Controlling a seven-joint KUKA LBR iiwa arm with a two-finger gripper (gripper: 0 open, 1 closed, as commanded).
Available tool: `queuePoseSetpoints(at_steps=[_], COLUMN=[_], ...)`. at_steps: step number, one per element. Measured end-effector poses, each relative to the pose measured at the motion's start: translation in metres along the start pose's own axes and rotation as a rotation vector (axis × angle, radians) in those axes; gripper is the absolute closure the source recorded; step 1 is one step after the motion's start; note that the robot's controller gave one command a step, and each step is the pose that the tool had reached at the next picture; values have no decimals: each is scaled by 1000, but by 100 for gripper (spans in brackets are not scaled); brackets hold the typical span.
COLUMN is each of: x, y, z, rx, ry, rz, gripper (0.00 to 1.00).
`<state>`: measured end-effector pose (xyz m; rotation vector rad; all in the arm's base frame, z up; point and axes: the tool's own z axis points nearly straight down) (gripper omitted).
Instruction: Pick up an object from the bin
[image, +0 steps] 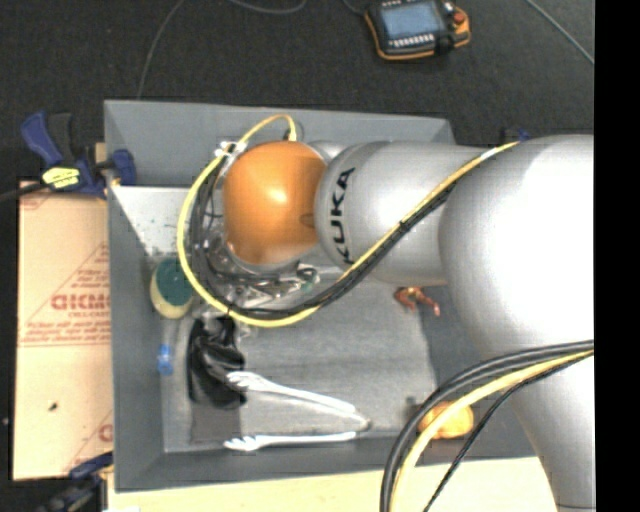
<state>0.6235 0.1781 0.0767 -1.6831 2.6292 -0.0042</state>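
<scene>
Grey bin (135, 330) lies largely under the arm (420, 210); whether the gripper (243, 295) is clenched cannot be told.

The word KUKA stands in black capitals, turned sideways, on the silver casing of the arm (400, 215), just beside the orange cover (265, 200) at its wrist. Whatever is on the screen of the orange handheld controller (415, 25) is too small to read.

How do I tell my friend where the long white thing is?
Find the grey bin, then its floor along the lower wall. The white tongs lie there, right of a black bundle. They are the one long, thin, white thing.
</scene>
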Motion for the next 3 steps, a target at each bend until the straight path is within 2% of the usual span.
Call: queuePoseSetpoints(at_steps=[1, 2, 3], x=[1, -1, 0], y=[2, -1, 0], z=[-41, -63, -77], rx=[-7, 0, -4], ry=[5, -2, 1], rz=[2, 5, 7], gripper=[100, 100, 100])
